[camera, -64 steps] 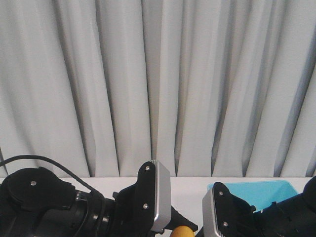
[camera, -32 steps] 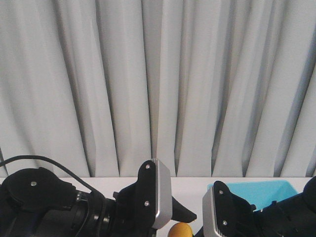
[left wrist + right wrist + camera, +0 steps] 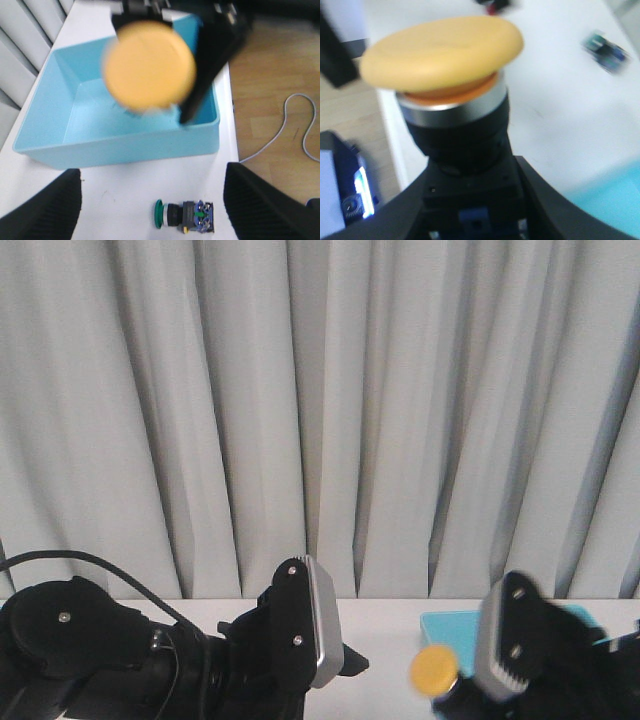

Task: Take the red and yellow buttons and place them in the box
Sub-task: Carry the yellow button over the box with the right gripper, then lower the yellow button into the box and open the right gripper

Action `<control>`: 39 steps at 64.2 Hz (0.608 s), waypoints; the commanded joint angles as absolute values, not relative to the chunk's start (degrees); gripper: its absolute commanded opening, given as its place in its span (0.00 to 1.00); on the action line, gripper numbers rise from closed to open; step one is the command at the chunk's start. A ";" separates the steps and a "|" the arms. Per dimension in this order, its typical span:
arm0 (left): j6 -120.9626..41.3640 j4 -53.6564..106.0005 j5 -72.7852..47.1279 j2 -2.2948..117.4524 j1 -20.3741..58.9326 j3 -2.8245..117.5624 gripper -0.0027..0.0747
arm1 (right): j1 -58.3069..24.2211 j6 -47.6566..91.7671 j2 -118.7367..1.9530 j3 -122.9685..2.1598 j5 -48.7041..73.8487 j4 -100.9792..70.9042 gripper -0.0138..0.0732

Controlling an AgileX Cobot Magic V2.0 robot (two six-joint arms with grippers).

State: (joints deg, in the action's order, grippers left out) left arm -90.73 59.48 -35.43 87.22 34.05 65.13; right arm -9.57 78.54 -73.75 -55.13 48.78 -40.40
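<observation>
Yellow button (image 3: 442, 50) — one only — is sitting clamped by its black body between the fingers of the right gripper (image 3: 470, 200), its broad domed cap standing clear of the fingertips. In the front view the cap (image 3: 434, 670) is showing face-on just beside the near left corner of the box (image 3: 450, 625), with the right gripper (image 3: 470, 700) reaching across behind it. From the left wrist view the same cap (image 3: 148, 68) is hanging over the single turquoise box (image 3: 125, 145), blurred, its dark holder slanting down toward the box's rim.

One red button (image 3: 492, 8) is lying on the white table (image 3: 555, 110) well apart from the box, only partly in view. One green button (image 3: 184, 216) is lying on its side on the table just outside the box's long wall, between the left gripper's fingers (image 3: 42, 207), which are standing wide and holding nothing. The left arm (image 3: 150, 660) is held up high and slanting down.
</observation>
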 commanded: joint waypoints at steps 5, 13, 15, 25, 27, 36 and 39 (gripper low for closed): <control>-84.62 58.08 -31.78 84.75 34.24 66.92 0.78 | -3.64 61.43 -70.13 -56.69 43.00 -39.48 0.38; -79.48 55.24 -28.97 84.75 34.24 66.92 0.78 | 1.06 50.15 -71.12 -56.69 43.07 -35.58 0.39; -77.73 54.49 -28.33 84.75 34.24 66.92 0.78 | 1.78 48.03 -71.58 -56.69 43.01 -34.20 0.39; -74.83 52.28 -27.61 84.75 34.24 66.92 0.78 | 3.51 38.10 -75.78 -56.69 41.81 -28.93 0.39; -74.88 52.29 -27.61 84.75 34.24 66.92 0.78 | 3.51 36.52 -77.09 -57.09 41.84 -27.34 0.39; -74.88 52.34 -27.68 84.75 34.24 66.92 0.78 | 3.04 30.07 -83.74 -61.13 44.03 -21.76 0.40; -74.88 52.34 -27.68 84.75 34.24 66.92 0.78 | 3.04 28.93 -86.19 -63.12 44.86 -20.70 0.40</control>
State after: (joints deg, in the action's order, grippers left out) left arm -75.56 50.56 -29.60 87.22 34.05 65.13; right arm 3.11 31.80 -84.58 -58.72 45.35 -22.37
